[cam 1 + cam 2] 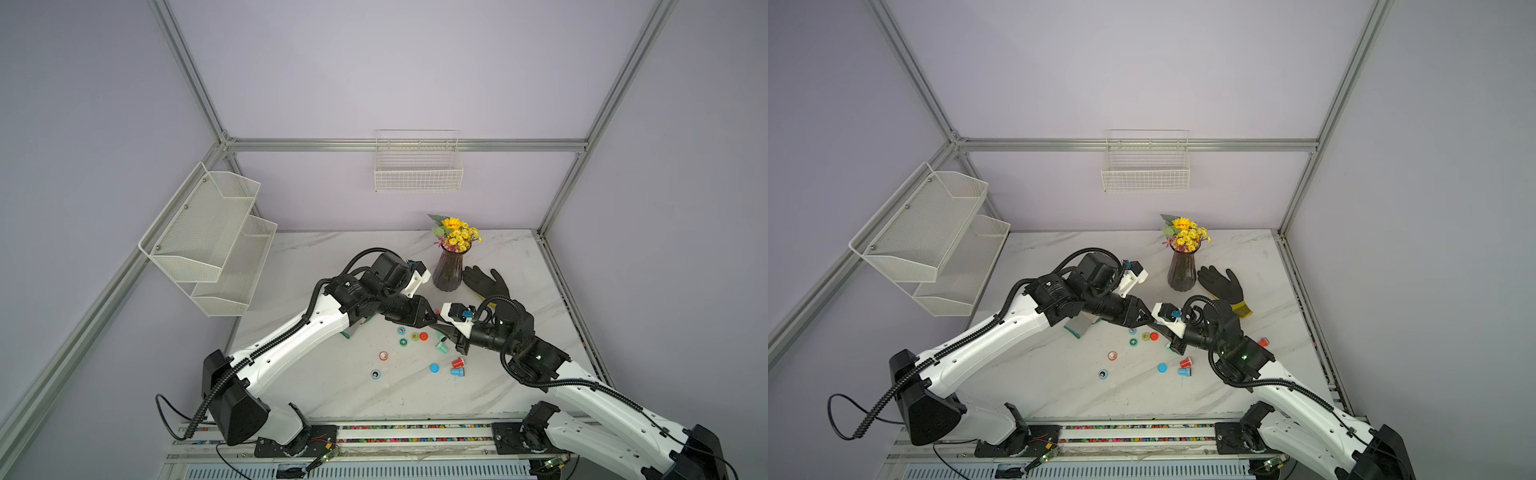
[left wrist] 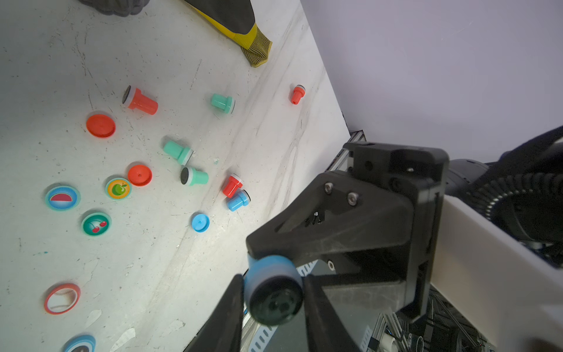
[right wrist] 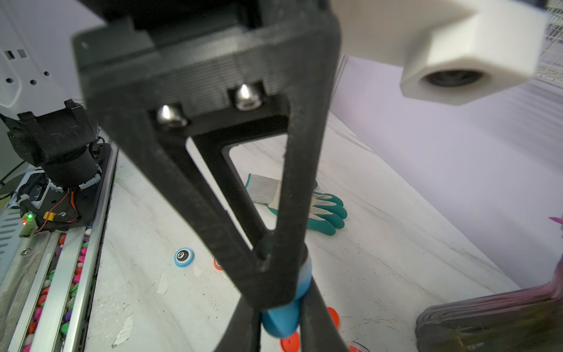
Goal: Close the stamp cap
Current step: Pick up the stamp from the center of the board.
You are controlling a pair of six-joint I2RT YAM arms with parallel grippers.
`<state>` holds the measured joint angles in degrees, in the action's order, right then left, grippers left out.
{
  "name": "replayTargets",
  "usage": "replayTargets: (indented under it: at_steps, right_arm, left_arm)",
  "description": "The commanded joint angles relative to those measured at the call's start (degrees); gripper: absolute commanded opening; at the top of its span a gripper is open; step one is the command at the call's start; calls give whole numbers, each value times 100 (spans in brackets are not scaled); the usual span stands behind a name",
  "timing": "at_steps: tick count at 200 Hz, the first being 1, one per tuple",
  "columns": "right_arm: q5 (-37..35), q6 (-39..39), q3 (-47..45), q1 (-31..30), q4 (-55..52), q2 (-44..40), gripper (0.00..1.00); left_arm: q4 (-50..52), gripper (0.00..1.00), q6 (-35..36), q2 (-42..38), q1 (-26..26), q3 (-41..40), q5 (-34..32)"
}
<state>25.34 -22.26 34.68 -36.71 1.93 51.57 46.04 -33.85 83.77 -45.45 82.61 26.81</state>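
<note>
Stamp: blue stamp, lower centre of your left wrist view, held above the tabletop.
Left pincer: you see it part open, not yet gripping, around the stamp's dark round end.
Right pincer: pinching the blue handle.

Both top views: high over front edge, facing down and rearward, far; share whole worktop. Left wrist view: close behind left hand, facing worktop. Right wrist view: close behind right hand. Wrist views share blue stamp.
</note>
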Motion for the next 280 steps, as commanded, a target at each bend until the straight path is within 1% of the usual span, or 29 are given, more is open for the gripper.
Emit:
replayTargets:
  at_steps: [1,40,73,102,117,129,164,179,199,222,237,251,263,265,273,280]
  right_arm:
    - [126,-216,40,-22,132,-60,0]
    - [206,-233,44,-25,121,-50,0]
    - [244,-288,30,-29,107,-95,0]
    - [398,-347,65,-38,44,-84,0]
    - [441,-346,63,-47,44,-61,0]
    - [449,-332,66,-47,59,-51,0]
    - [391,-343,57,-58,79,-70,0]
    - [392,-331,57,-61,70,-73,0]
    - [321,-304,40,-59,112,-93,0]
    - [176,-210,18,-61,208,-141,0]
    - [104,-60,-13,-56,349,-262,19]
    - [75,175,-38,-57,562,-462,32]
    - [100,436,-54,-62,801,-679,40]
    - [102,487,-56,-57,842,-718,41]
    - [136,737,-70,-57,1043,-875,54]
    - [217,935,-89,-56,1242,-1013,56]
  left_arm:
    - [75,34,-42,-76,-34,194,105]
    - [87,34,-52,25,-55,220,184]
    - [88,29,-42,56,-69,246,202]
    - [98,28,-61,44,-66,279,149]
    - [91,30,-78,39,-69,291,149]
    - [89,35,-94,56,-68,300,158]
    - [86,34,-122,96,-95,309,184]
    - [85,31,-117,112,-109,309,184]
    - [97,21,-122,105,-130,322,193]
    - [85,16,-126,28,-130,329,122]
    - [81,16,-144,-71,-130,367,47]
    - [35,16,-184,-179,-128,429,54]
    - [-204,16,-274,-233,-131,449,232]
    - [-259,16,-294,-386,-131,445,262]
    - [-465,16,-384,-533,-130,440,444]
    - [-644,16,-446,-628,-130,449,589]
